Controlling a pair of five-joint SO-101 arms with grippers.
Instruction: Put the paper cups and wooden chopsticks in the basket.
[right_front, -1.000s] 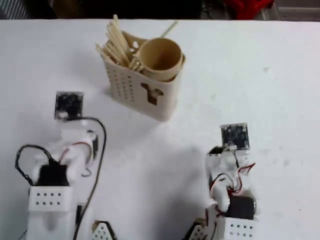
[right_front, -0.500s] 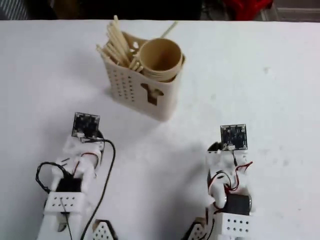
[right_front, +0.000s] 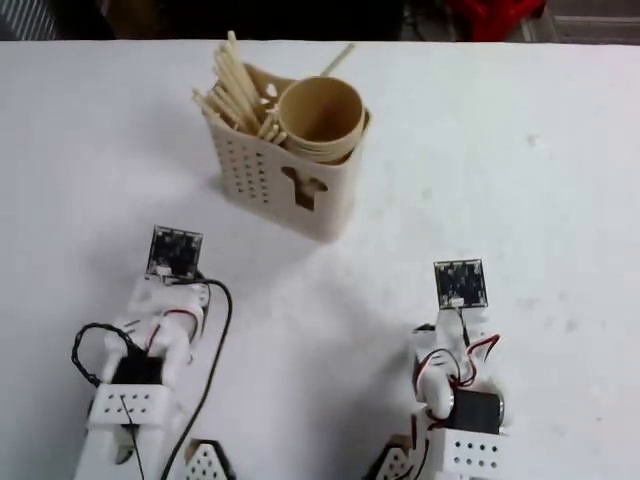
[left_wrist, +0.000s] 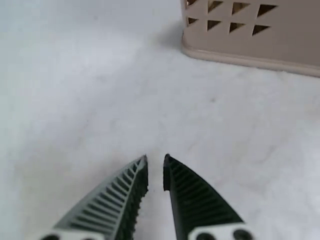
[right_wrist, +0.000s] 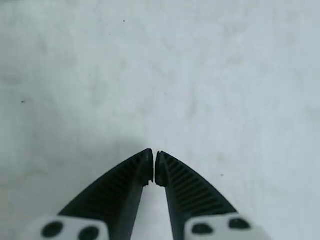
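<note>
Task judged complete: paper cups (right_front: 322, 118) and wooden chopsticks (right_front: 235, 85) stand inside the basket (right_front: 300, 195), while left claw (left_wrist: 155, 172) and right claw (right_wrist: 154, 167) sit virtually closed, holding nothing.

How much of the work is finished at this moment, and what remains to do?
Done: the tan paper cups and the thin wooden chopsticks stand inside the beige perforated plastic basket. In hand: nothing; the left gripper and the right gripper are shut and empty over the white table. Left: apparently nothing more to pick up.
</note>
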